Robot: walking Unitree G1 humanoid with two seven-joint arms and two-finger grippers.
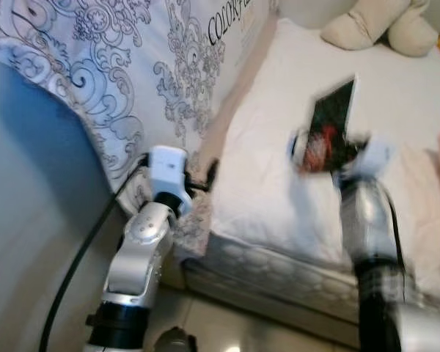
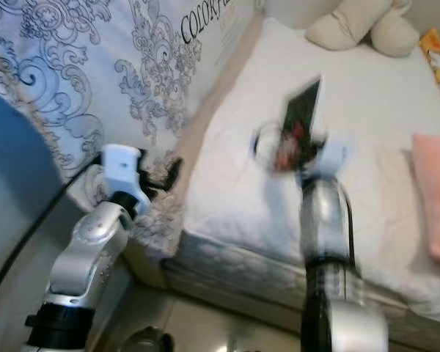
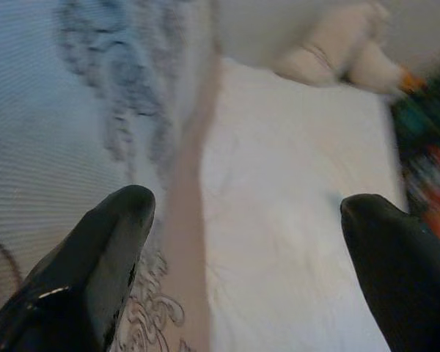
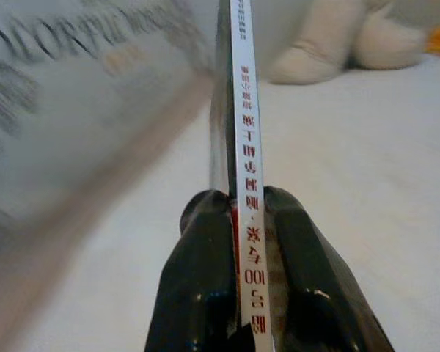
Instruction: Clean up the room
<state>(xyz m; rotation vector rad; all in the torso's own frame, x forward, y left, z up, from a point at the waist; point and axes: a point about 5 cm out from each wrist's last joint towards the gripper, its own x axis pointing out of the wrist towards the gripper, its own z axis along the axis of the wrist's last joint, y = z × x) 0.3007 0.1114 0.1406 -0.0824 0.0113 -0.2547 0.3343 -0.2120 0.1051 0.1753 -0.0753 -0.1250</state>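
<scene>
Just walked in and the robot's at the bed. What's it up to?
The right claw is shut on a thin book, pinching it at the spine and holding it above the white bed. The left claw is open, holding nothing, near the patterned quilt. A plush toy lies at the bed's far end.

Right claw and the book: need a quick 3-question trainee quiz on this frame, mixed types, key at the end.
1. True or false: the right claw is shut on a thin book, gripping it by its spine edge.
2. The left claw is: A) open, holding nothing; B) shut on the plush toy; C) shut on the blanket.
3. Fill in: the book is held above the white ____.

Key: 1 true; 2 A; 3 bed.
</scene>
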